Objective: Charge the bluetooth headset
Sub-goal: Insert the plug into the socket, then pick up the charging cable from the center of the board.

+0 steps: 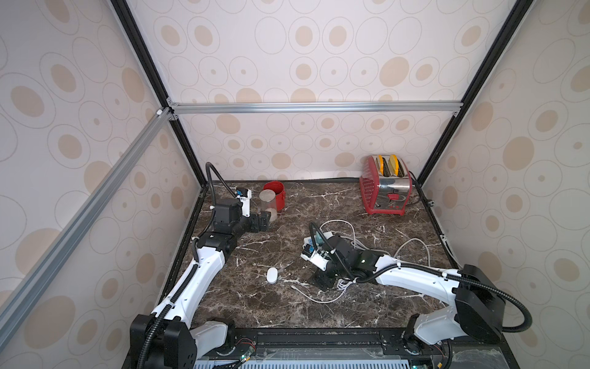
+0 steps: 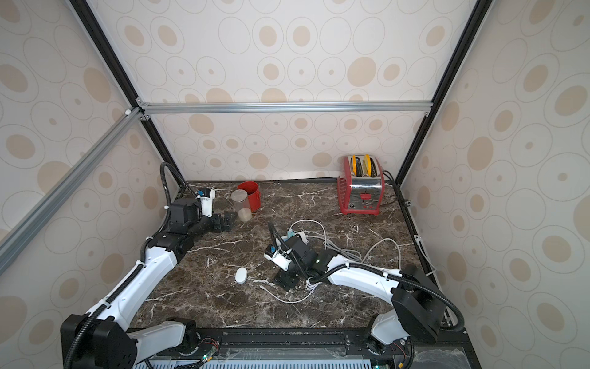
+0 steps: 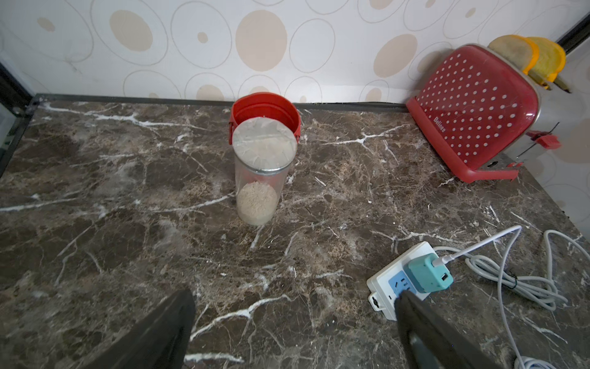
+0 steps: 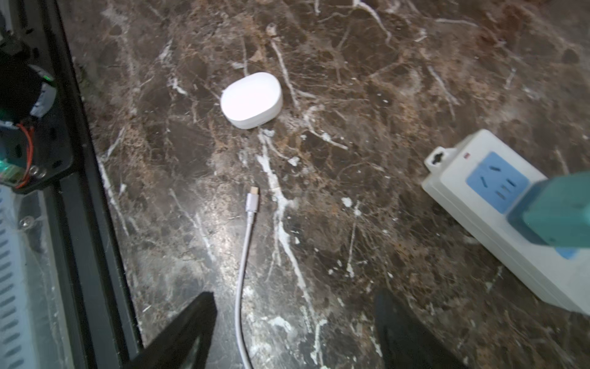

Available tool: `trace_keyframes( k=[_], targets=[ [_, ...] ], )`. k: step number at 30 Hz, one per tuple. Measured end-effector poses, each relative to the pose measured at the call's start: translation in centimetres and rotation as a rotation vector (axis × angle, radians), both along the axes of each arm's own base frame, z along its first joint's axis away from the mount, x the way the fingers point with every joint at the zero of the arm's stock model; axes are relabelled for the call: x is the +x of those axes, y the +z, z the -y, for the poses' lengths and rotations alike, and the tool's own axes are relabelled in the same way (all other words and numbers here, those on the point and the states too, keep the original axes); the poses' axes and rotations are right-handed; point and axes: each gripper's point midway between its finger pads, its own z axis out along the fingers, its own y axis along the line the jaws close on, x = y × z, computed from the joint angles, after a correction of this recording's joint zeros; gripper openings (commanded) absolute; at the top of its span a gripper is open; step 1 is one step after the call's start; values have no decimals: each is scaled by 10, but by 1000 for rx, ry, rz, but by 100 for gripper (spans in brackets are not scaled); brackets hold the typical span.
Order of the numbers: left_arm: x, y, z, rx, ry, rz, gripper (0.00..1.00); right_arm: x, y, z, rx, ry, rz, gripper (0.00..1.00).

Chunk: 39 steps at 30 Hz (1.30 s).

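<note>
Right claw (image 4: 293, 302) hangs low over the table (image 4: 399, 80) with its jaws spread wide, gripping nothing. A white cable (image 4: 244, 255) runs along the marble between the fingers, nearer one of them, and as far as shows it touches neither. The left claw (image 3: 295, 297) is spread wide too and empty, near the jar (image 3: 258, 179).

That jar is clear, lidded and upright, with pale grains filling its lower part. Just behind it stands a red tub (image 3: 265, 111); the jar hides much of its inside. A red toaster (image 3: 472, 108) at the back right holds two yellow-edged slices (image 3: 526, 54), one per slot.

The headset (image 4: 251, 99) lies flat on the table toward the front, between the arms. It is apart from the cable's plug (image 4: 253, 195), which points toward it. A teal charger (image 3: 427, 271) sits in the strip (image 3: 380, 287), with the cable plugged into it.

In both top views the right arm covers most of the strip, and that claw's fingertips are hard to make out. The charger is blurred and cut off in the right wrist view.
</note>
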Motion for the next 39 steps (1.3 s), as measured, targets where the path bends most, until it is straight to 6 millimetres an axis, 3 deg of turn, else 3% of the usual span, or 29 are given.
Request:
trace_keyframes(
  k=[3,12,19,28,39],
  targets=[
    [-4,-1,-5,9,30,-42,99,-10,-5,-13,-13,41,-27,56],
    [-10,-9,-30,6,144,-189,99,-36,-43,-33,-135,74,-123,44],
    [-18,-25,-64,-100,262,-297,99,-36,-65,-32,-240,22,-143,39],
    [-27,-32,-59,-137,244,-353,99,-30,-80,-44,-321,-6,-148,31],
    [-35,-37,-57,-150,234,-395,99,-32,-91,-41,-366,-21,-166,9]
  ],
)
